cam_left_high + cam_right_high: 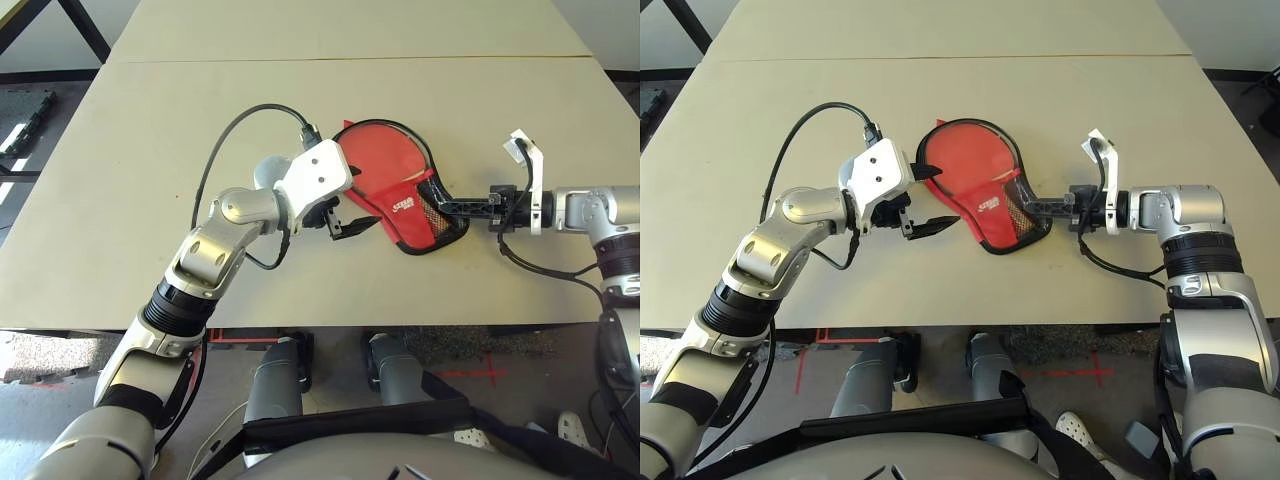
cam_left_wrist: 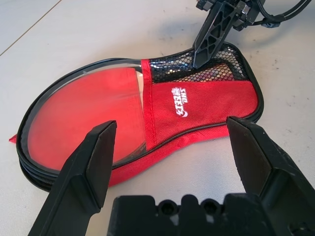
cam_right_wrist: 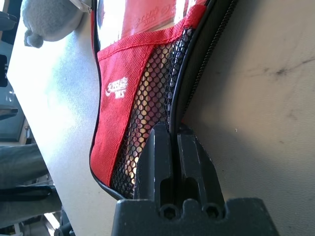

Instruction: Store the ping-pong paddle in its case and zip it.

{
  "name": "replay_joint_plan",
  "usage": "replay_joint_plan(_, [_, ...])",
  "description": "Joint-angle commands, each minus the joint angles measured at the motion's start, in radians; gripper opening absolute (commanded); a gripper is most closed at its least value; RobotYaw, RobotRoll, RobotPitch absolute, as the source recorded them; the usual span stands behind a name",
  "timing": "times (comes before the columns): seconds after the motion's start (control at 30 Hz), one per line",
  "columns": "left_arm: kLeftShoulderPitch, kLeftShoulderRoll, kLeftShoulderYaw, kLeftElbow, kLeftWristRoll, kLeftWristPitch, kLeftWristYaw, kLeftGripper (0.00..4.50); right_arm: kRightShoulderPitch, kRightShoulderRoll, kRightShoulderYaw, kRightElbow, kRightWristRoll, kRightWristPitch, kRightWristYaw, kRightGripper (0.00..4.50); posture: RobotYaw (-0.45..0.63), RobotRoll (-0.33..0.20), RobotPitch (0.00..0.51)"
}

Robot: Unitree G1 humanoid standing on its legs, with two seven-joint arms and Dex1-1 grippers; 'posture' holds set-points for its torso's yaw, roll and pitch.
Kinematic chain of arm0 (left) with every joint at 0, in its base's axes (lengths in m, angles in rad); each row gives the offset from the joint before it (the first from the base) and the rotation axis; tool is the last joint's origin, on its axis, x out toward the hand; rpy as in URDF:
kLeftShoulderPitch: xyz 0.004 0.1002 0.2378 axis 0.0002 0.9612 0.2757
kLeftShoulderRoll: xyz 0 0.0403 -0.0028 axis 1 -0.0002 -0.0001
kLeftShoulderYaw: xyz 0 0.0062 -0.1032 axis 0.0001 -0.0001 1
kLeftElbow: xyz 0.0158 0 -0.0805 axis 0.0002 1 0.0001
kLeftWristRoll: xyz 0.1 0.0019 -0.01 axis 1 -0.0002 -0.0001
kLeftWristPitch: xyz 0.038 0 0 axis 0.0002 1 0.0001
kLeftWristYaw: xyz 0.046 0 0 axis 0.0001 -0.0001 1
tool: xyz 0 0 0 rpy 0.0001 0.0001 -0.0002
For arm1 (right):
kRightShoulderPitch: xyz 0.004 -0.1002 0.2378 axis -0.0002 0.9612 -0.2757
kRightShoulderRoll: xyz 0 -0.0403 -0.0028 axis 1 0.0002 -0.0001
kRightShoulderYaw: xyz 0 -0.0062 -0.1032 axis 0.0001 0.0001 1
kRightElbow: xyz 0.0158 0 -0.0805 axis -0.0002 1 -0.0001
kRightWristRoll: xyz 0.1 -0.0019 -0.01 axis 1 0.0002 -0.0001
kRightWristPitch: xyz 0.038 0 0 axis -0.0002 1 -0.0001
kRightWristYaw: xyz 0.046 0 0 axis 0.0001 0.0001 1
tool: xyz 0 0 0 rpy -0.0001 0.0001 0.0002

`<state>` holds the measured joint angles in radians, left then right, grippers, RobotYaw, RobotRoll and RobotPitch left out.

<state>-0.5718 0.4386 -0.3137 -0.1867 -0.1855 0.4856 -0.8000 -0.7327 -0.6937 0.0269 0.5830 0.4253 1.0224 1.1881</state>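
Red paddle (image 2: 88,115) already sits inside its case (image 1: 405,215) on the tabletop (image 1: 120,150) between my tools, my right tool (image 1: 450,205) pinched shut on the edge, my left tool (image 2: 170,147) spread wide, zipping apparently unfinished.

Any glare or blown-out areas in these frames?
Right wrist view: the table beside the case is washed out by glare, and the case's clear window is bleached white. Left wrist view: a soft sheen on that window, logo readable. Eye views: evenly lit.

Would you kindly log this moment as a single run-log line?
case: on table, paddle inside | right pincer: shut on case's mesh-pocket edge | left pincer: open, beside case
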Motion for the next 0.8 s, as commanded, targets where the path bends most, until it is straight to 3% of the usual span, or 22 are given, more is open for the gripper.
replay_joint_plan(0.03, [0.018,0.004,-0.012,-0.024,0.008,0.007,-0.008,4.5,0.028,0.012,0.019,-0.002,-0.007,0.024,-0.013,0.03,0.0,0.0,0.228])
replay_joint_plan(0.27, [0.022,0.003,-0.014,-0.025,0.01,0.007,-0.006,4.5,0.052,-0.008,-0.018,-0.027,0.009,0.073,-0.049,0.03,0.0,0.0,0.23])
replay_joint_plan(0.8, [0.027,-0.015,-0.02,-0.012,0.017,-0.01,-0.002,4.5,0.197,-0.105,-0.192,-0.325,0.186,0.315,-0.14,0.03,-0.02,0.0,0.227])
